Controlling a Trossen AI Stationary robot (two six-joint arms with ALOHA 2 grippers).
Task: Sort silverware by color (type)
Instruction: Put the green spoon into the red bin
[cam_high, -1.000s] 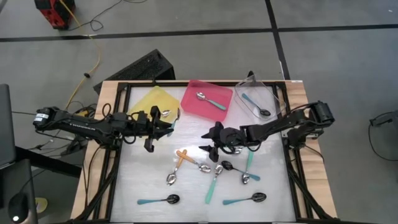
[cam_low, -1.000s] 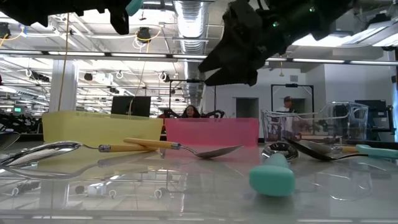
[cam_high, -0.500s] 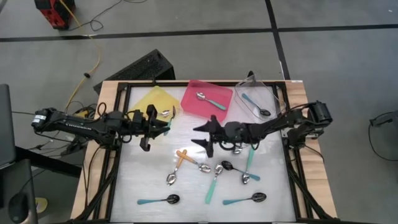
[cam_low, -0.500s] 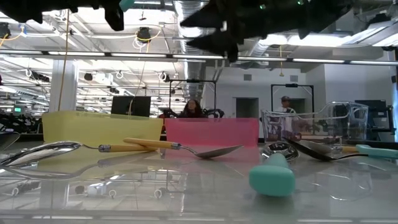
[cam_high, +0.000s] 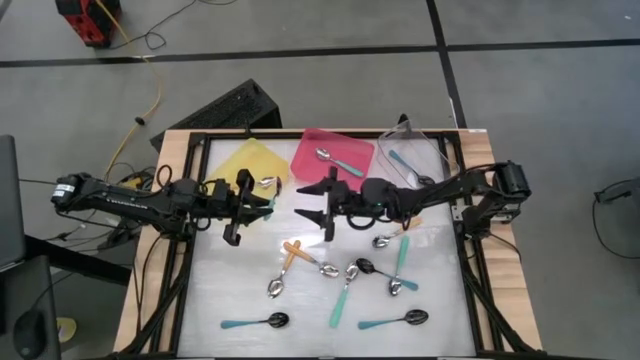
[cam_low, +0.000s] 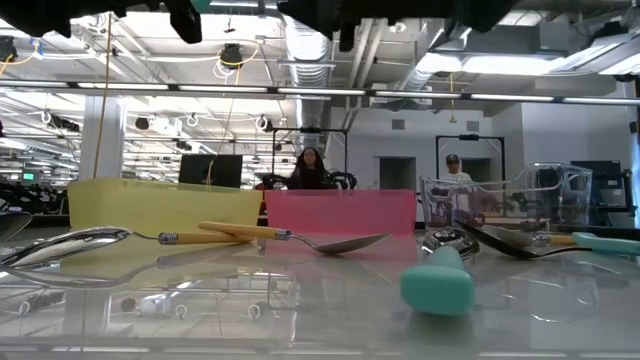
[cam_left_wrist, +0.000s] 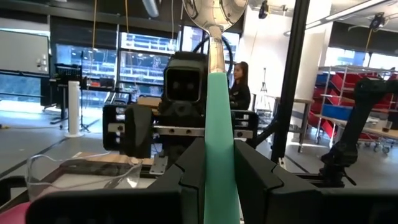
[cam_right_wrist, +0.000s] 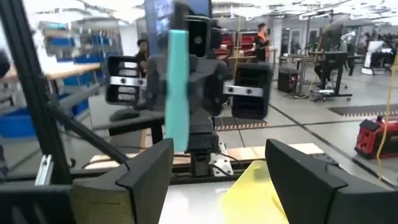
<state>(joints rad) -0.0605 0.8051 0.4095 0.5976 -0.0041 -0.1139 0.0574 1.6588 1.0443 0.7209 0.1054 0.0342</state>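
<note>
My left gripper (cam_high: 262, 202) hovers above the table's left half, in front of the yellow tray (cam_high: 243, 160). It is shut on a teal-handled spoon (cam_left_wrist: 219, 118) with a silver bowl (cam_left_wrist: 214, 11). My right gripper (cam_high: 308, 202) stands open above the table's middle and points level at the left one, a short gap away. The held spoon (cam_right_wrist: 177, 87) shows ahead of its spread fingers, and nothing is between them. Several loose spoons lie flat on the table's near half: orange-handled ones (cam_high: 292, 252) and teal-handled ones (cam_high: 343, 300) (cam_high: 255, 322) (cam_high: 395, 321). My left gripper pinches the spoon's teal handle (cam_left_wrist: 221, 165) between its two fingers, at the handle's lower part. The fingers come level from the table's left and lie across the handle. The spoon stands upright, bowl up, lifted clear of the table.
Three trays stand along the far edge. The pink tray (cam_high: 350, 148) holds a teal-handled spoon (cam_high: 340, 162), and the clear tray (cam_high: 425, 152) holds a dark-bowled one (cam_high: 410, 170). The yellow tray is at the left. People stand in the room beyond the table.
My right gripper has risen from above the loose spoons and gone toward the table's left, toward my left gripper. It has tipped up from slanting downward to level. It stays open.
</note>
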